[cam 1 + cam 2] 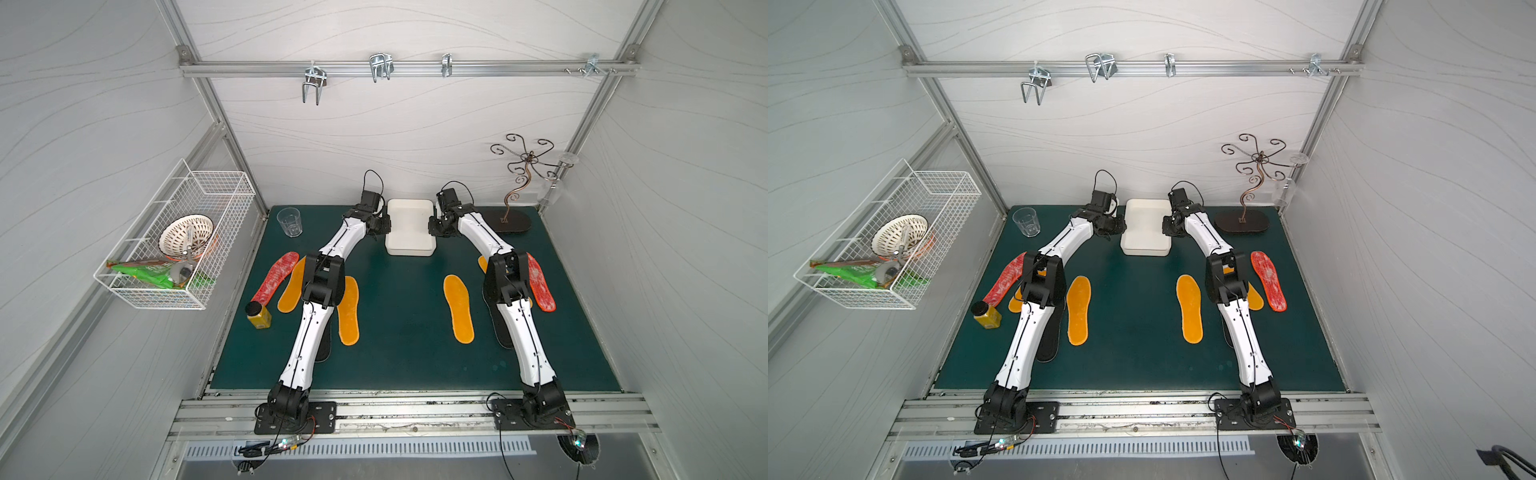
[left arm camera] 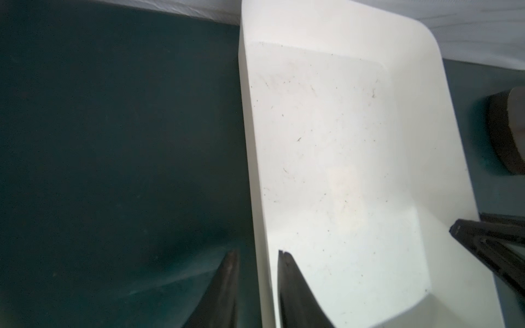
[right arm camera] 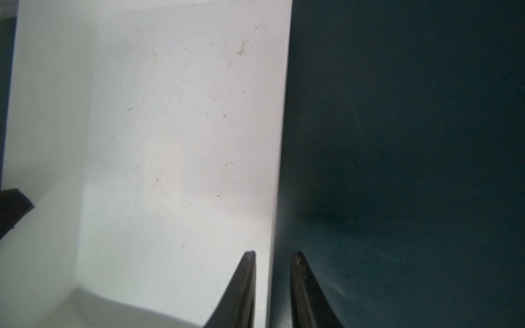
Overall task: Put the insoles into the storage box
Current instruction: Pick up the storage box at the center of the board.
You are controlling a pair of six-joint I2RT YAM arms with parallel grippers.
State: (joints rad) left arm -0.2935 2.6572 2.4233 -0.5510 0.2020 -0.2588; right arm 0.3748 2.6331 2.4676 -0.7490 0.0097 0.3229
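Your storage box (image 1: 409, 249) sits at 12 o'clock on the green mat (image 1: 407, 357), close to the back wall. Your left gripper (image 1: 384, 226) is at the box's 9 o'clock side. Your right gripper (image 1: 434, 226) is at its 3 o'clock side.

In the left wrist view, the left gripper (image 2: 257, 252) has one finger inside the box and one outside, with the side wall between them. The right wrist view shows the same for the right gripper (image 3: 274, 252). Both sets of jaws are narrow. The close views show small gaps, so they do not squeeze the wall yet but only stand around it.

The insoles (image 1: 348, 311) lie flat on the mat, well apart from the box. The left red insole (image 1: 276, 276) is at 9 o'clock, with orange ones just beside it. The right red insole (image 1: 540, 284) is at 3 o'clock. A black insole (image 1: 1052, 332) lies partly under your left arm, at 8 o'clock.
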